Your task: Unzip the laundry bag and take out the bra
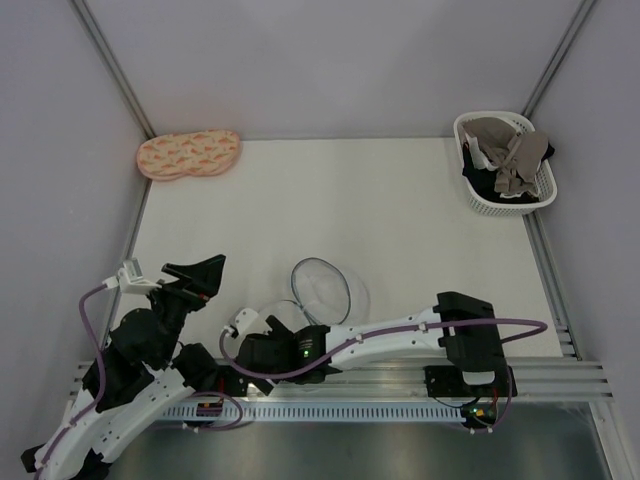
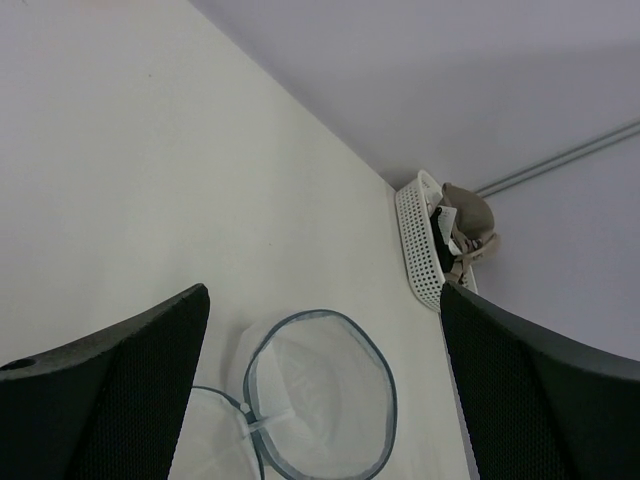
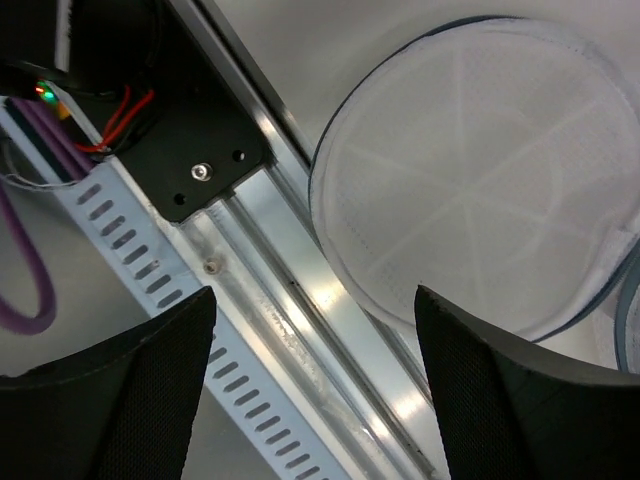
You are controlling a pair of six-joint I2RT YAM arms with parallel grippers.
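The laundry bag (image 1: 330, 290) lies unzipped near the table's front edge, its two round mesh halves with blue-grey rims spread side by side. In the left wrist view the open half (image 2: 320, 395) is below and between my fingers. The right wrist view shows the other half (image 3: 480, 190) flat at the upper right. The taupe bra (image 1: 510, 145) sits in the white basket (image 1: 478, 200) at the far right corner, also visible as the bra (image 2: 468, 215) in the left wrist view. My left gripper (image 1: 197, 277) hovers open to the left of the bag. My right gripper (image 1: 268, 335) is open over the bag's near half, holding nothing.
A peach patterned pad (image 1: 188, 154) lies at the back left. A dark garment shares the basket with the bra. An aluminium rail (image 3: 300, 300) and a slotted cable duct run along the table's near edge under my right gripper. Grey walls enclose three sides.
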